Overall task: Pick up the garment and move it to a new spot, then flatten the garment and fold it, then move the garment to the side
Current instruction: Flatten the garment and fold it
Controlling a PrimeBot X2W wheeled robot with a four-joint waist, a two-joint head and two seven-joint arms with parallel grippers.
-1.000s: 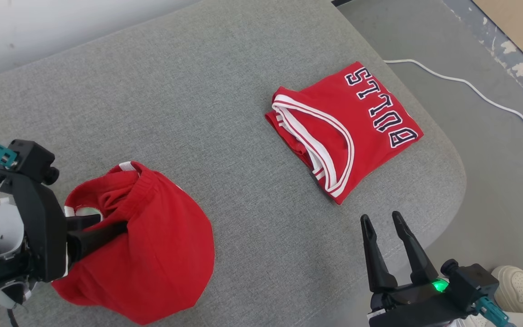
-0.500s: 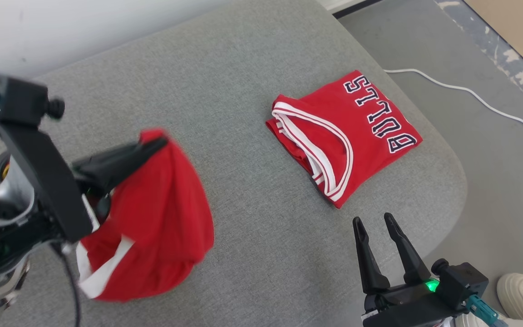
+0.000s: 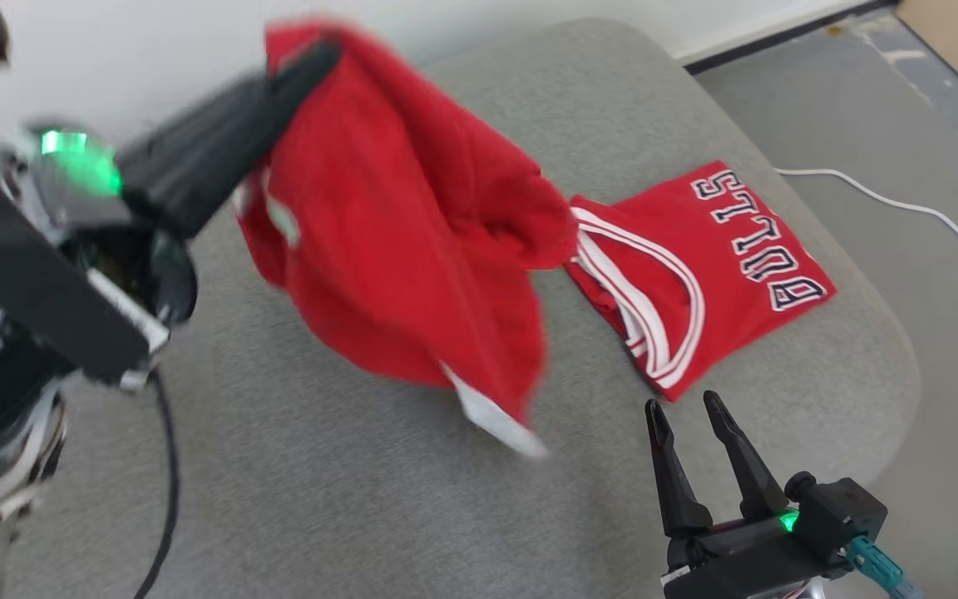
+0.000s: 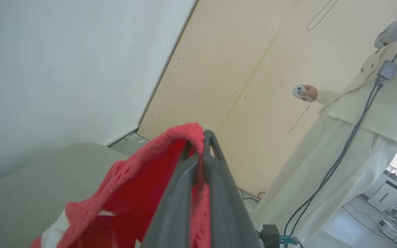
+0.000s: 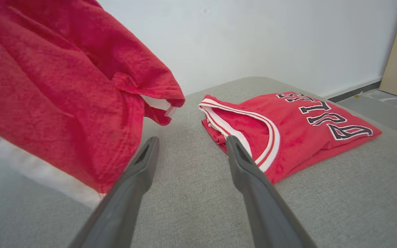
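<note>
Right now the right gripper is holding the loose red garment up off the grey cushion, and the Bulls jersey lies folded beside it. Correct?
Not quite: it is the left gripper that is shut on the loose red garment, as the left wrist view shows. The right gripper is open and empty. The rest stands.

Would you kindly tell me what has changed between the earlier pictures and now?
The left end effector, shut on the red garment, has swung it up from the grey cushion and toward the folded jersey. The head camera also shifted. The right end effector stayed open and idle; the jersey stayed put.
</note>
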